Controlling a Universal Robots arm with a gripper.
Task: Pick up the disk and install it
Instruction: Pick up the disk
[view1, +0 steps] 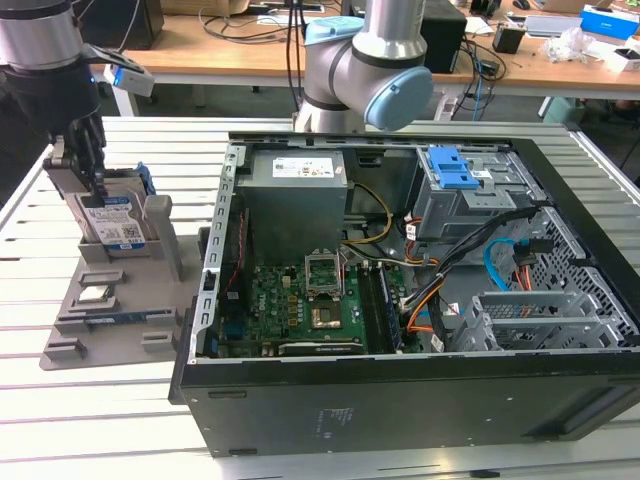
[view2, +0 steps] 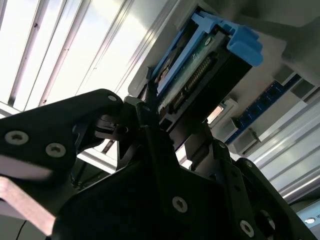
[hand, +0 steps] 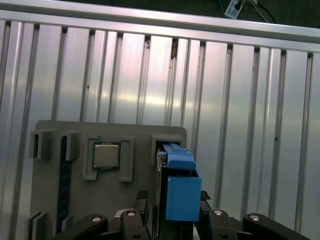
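Note:
The disk (view1: 112, 225) stands on edge in a slot of the grey holder (view1: 150, 335) at the exterior view's left, silver with a white-and-blue label and a blue bracket. My gripper (view1: 97, 188) reaches down onto its top edge. In the first wrist view the black fingers (hand: 141, 202) flank the disk's blue bracket (hand: 181, 192). The second wrist view shows the fingers (view2: 150, 107) on either side of the disk (view2: 200, 65). The gripper is part open around the disk, which still sits in the holder.
A small square silver chip (view1: 95, 294) and a blue memory stick (view1: 110, 318) lie in the same holder. The open computer case (view1: 400, 400) sits to the exterior view's right, with a drive cage and blue latch (view1: 455, 168) at its back. Ribbed aluminium table (hand: 240, 125) lies all around.

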